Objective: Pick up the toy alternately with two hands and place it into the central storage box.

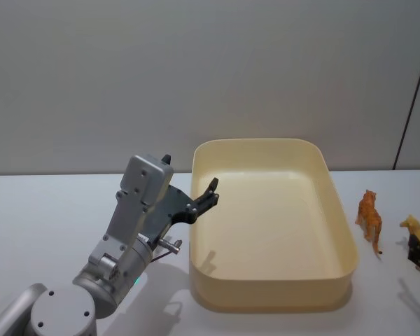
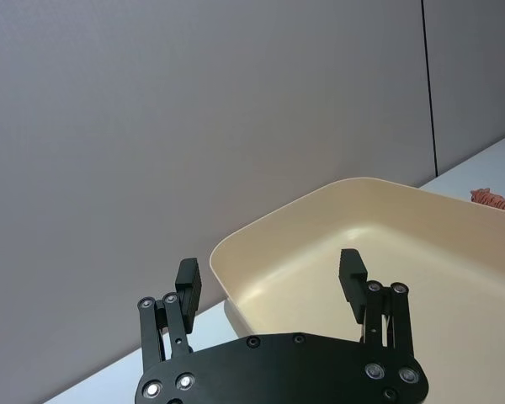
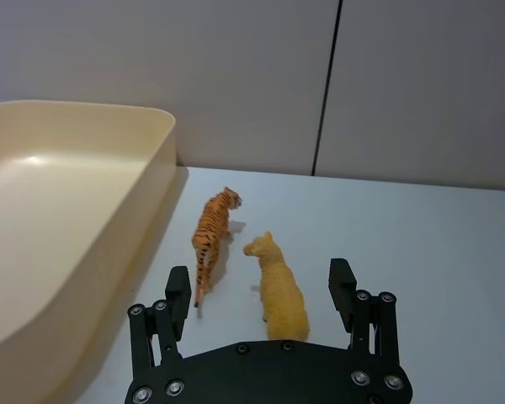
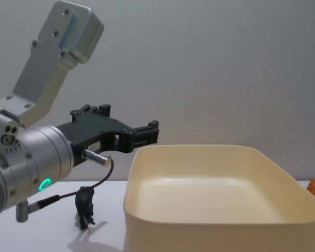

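Note:
The cream-yellow storage box [image 1: 339, 231] stands mid-table with nothing visible inside. My left gripper [image 2: 269, 278] hangs open and empty by the box's left rim [image 1: 194, 210], above table height. A small dark toy animal [image 4: 85, 206] stands on the table left of the box, under the left arm. Right of the box stand an orange tiger [image 1: 369, 218] and a yellow animal [image 1: 416, 231]. My right gripper [image 3: 261, 288] is open, its fingers on either side of the yellow animal [image 3: 279, 295], apart from it. The tiger [image 3: 212, 237] stands between that animal and the box wall.
A grey wall runs close behind the table. The box's tall wall [image 3: 109, 252] lies close to the tiger. The left arm's silver wrist with its green ring light [image 4: 44, 184] and cable hang low above the dark toy.

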You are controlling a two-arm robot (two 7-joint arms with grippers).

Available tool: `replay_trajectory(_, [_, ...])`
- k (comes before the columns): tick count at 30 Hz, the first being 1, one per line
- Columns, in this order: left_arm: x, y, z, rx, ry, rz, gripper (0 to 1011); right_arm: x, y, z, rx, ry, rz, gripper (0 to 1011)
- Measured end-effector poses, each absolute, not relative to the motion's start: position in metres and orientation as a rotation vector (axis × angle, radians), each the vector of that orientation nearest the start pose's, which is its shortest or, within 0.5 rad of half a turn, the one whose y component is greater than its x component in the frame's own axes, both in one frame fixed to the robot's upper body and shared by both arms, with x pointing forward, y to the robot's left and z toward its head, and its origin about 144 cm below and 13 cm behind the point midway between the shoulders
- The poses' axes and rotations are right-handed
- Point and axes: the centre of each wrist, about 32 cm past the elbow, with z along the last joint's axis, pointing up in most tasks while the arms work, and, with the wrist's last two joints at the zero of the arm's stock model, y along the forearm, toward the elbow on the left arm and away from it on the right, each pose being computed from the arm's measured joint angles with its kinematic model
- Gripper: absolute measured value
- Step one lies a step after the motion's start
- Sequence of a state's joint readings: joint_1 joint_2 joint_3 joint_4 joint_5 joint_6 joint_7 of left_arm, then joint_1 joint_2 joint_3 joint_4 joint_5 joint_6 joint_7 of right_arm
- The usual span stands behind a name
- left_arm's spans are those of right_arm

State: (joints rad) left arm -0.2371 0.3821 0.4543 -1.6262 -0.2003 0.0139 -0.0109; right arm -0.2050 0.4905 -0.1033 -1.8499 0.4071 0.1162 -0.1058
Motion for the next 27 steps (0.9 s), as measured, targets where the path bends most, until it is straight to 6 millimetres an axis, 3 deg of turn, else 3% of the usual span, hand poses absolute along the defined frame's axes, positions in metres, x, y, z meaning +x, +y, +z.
replay_trajectory(9, [0.492, 0.198, 1.204, 0.061, -0.268, 1.124, 1001, 0.416, -0.309, 1.17, -0.193, 0.054, -1.478, 1001])
replay_trajectory(22, [0.492, 0.198, 1.204, 0.061, -0.268, 1.124, 1001, 0.445, -0.307, 1.154, -0.259, 0.083, -1.452, 1001])
replay_trajectory(27, [0.492, 0.198, 1.204, 0.061, -0.268, 1.124, 1001, 0.453, -0.305, 1.149, -0.279, 0.09, -1.444, 929])
